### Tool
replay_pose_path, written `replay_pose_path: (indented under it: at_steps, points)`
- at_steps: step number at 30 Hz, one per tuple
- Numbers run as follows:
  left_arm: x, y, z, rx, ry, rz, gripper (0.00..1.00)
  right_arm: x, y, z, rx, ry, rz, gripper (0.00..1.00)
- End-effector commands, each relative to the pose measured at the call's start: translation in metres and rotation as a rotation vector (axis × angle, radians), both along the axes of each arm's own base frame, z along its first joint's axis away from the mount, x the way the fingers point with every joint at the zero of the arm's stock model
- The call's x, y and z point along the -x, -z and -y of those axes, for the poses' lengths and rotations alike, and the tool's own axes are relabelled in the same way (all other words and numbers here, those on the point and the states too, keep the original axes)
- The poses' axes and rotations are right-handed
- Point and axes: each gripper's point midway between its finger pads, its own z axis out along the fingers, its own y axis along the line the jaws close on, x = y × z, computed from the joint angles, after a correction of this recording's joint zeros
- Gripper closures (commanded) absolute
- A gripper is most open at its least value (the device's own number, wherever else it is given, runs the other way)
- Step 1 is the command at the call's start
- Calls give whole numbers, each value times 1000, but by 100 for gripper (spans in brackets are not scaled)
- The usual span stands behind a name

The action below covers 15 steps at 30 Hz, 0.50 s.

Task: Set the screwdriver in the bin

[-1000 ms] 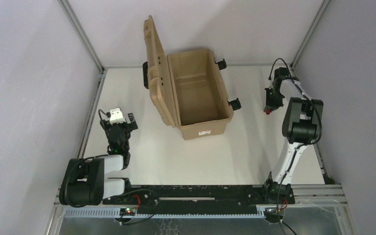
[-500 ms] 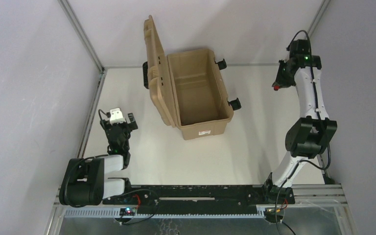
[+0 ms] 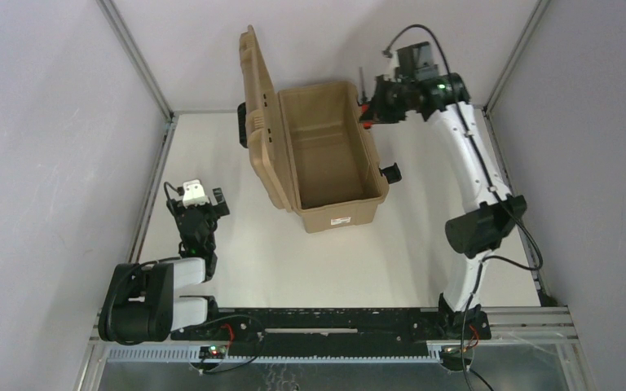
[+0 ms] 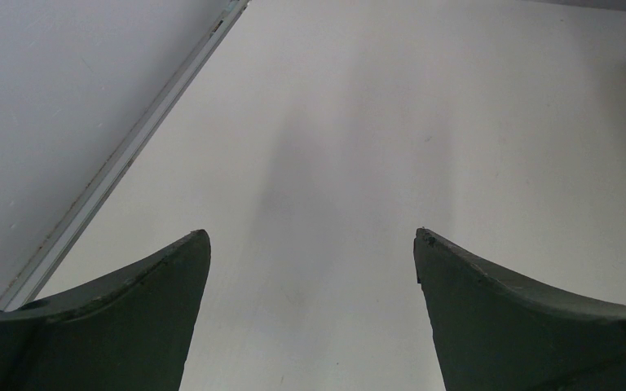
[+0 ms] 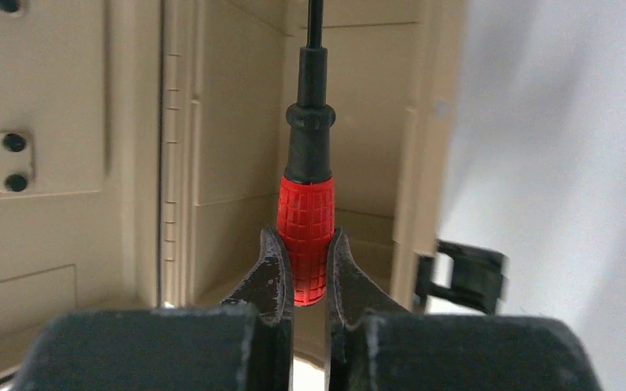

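Right claw (image 5: 304,238): clenched on the screwdriver (image 5: 308,163); you will see in the right wrist view that both fingers (image 5: 271,273) press the lower part of the red handle from either side; the black collar and thin shaft run straight out beyond the fingertips, and the tip passes out of the top of that view.

Behind the handle stand the tan inner walls of the bin (image 5: 212,122); one black latch (image 5: 465,273) hangs on the bin's outer side, to the right of the claw.

From the top external view, the right claw (image 3: 372,104) is held up at the far right corner of the bin (image 3: 338,213), by the rim; the screwdriver (image 3: 363,103) sits in its grip, red handle at the fingers, shaft pointing toward the far wall; the tool is not lying inside the bin.

The bin stands on the table (image 3: 293,261) with its lid (image 3: 257,114) swung up on the left side; a white label (image 3: 343,219) shows on the near end; the inside shows only bare tan walls and floor.

Left claw (image 4: 310,244): released, fingers (image 4: 130,309) spread wide, nothing between them; it looks out across bare table (image 4: 359,122); in the top external view the left claw (image 3: 198,208) sits near the left edge, well apart from the bin.
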Motion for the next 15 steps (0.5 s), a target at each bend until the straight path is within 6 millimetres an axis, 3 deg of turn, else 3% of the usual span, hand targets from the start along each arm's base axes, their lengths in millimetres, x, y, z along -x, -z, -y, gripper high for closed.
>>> replay_pose_path:
  at_steps: [1,4,7,11,15]
  points:
    - [-14,-31,1,16,7,102,0,-16,6,-61,-46,-61,26,99]
    - [-14,-31,1,15,7,101,0,-25,29,-86,3,-61,18,97]
    - [-14,-31,1,16,7,102,0,-37,64,-95,69,-16,-11,97]
    - [-14,-31,1,15,7,101,0,-47,129,-103,163,37,-74,96]
    - [-15,-31,1,15,7,102,0,-45,202,-112,228,55,-178,96]
